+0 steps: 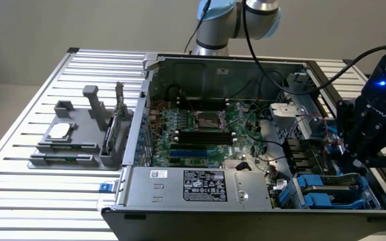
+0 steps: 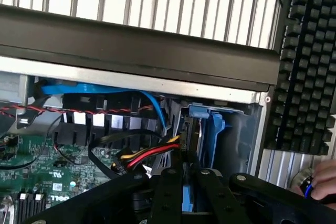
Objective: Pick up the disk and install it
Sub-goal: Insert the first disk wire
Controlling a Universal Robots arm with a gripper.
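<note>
Here the gripper (image 2: 186,178) hangs inside the case (image 1: 200,193), at its corner on the exterior view's right, jaws clamped on the thin edge of the disk (image 2: 206,129). The disk stands on edge, its blue carrier at the bay (image 1: 327,193), just beside red and yellow wires (image 2: 152,153). Outside the case lie a keyboard (image 2: 307,61) and a person's hand (image 2: 321,182)

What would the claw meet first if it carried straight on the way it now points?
Probably the upright blue plastic drive carrier inside the dark metal computer case, just ahead of the black claw; depth unclear.
</note>
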